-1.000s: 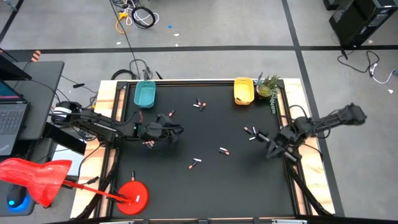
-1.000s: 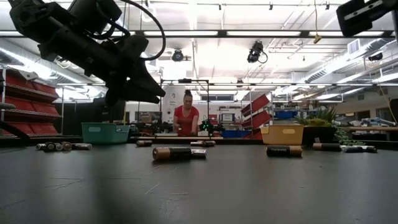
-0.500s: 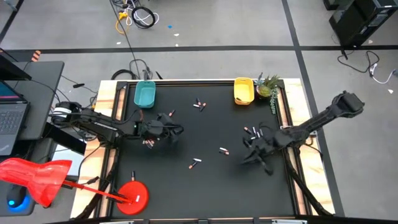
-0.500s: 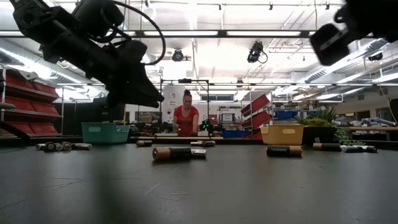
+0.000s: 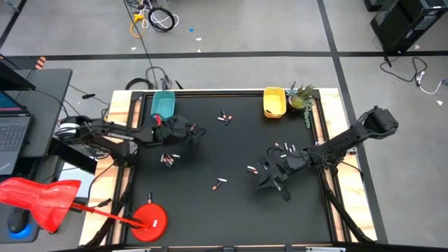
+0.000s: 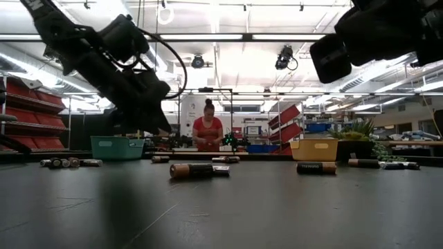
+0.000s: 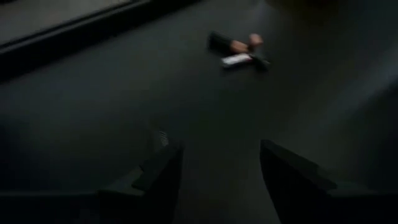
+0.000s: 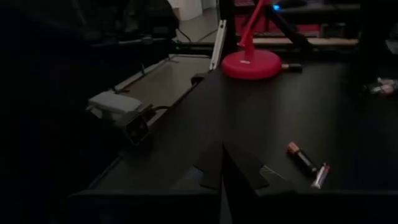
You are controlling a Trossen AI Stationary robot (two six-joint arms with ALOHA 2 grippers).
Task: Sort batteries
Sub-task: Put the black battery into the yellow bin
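Black matting is covering the table [image 5: 210, 210], and the batteries [image 5: 220, 183] are lying scattered over it: three near the far edge between the teal tray [image 5: 162, 106] and the yellow tray [image 5: 274, 102], a few [image 5: 166, 160] just beside the left arm, two pairs near the middle, and several [image 5: 283, 148] beside the right arm. The left gripper [image 5: 187, 133] is hovering near the teal tray with its fingers [image 7: 155, 174] parted and nothing between them; three batteries [image 7: 239, 53] are lying well ahead of it. The right gripper [image 5: 269, 178] is reaching toward the middle of the table with its fingers [image 8: 233, 165] pressed together and empty, a dark battery [image 8: 300, 157] and a pale one [image 8: 320, 176] lying near them. The likely risks are these: closed fingers coming down on a round cell would be rolling it away rather than catching it, and neighbouring cells lying so close could be getting pinched or nudged together, so a battery might be ending up in the wrong tray.
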